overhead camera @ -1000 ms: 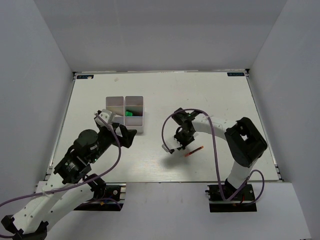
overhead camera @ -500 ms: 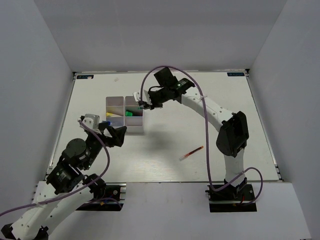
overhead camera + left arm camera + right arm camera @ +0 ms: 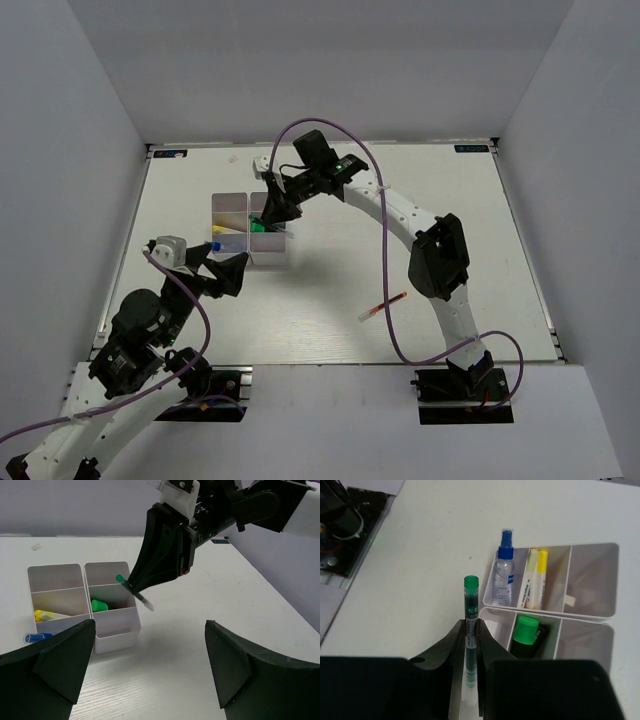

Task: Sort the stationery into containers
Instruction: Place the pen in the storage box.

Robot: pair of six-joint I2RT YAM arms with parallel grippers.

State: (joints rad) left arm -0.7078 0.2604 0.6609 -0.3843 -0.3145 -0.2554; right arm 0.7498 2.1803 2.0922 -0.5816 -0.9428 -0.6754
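The white divided tray (image 3: pixel 231 203) stands left of the table's centre. It holds a green highlighter (image 3: pixel 525 630), yellow-ended pens (image 3: pixel 534 577) and a blue-capped clear tube (image 3: pixel 503 574). My right gripper (image 3: pixel 272 209) hangs over the tray's right side, shut on a thin dark pen with a green end (image 3: pixel 470 611). The left wrist view shows that pen (image 3: pixel 133 588) tilted above the tray (image 3: pixel 118 630). My left gripper (image 3: pixel 228 272) is open and empty, just near of the tray. A red-ended pen (image 3: pixel 383 304) lies on the table to the right.
The right arm (image 3: pixel 395 205) reaches across the table's middle from the right. White walls enclose the table on three sides.
My right gripper lifted the green-ended pen from beside the red-ended pen and carried it left to above the tray. My left gripper moved slightly left and up.
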